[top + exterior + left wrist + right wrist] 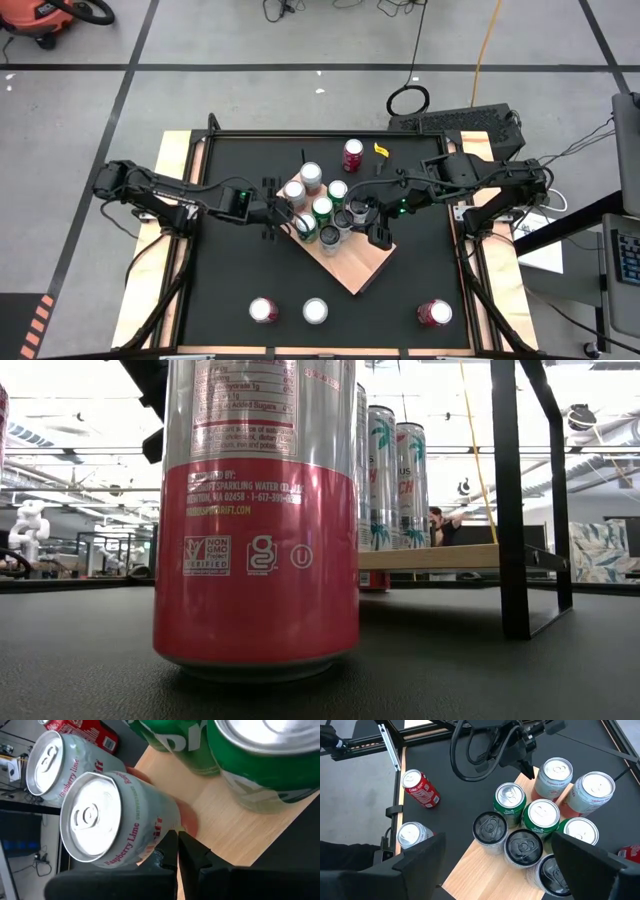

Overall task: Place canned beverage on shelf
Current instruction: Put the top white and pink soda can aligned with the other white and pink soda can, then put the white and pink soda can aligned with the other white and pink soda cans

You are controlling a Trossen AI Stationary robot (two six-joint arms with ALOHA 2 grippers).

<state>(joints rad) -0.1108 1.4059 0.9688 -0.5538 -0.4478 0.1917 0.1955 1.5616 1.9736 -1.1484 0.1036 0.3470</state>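
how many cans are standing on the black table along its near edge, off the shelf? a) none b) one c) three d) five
c: the high view shows three cans standing in a row on the black table, apart from the shelf.

Upper left of the high view, an orange shop vacuum (40,20) sits on the grey floor. Top centre, a black cable coil (391,101), and a yellow cord (487,40) running past it. On the black table (230,270), a small yellow item (381,150) near the upper edge. Low view, right of centre, a person (442,526) far back in the room
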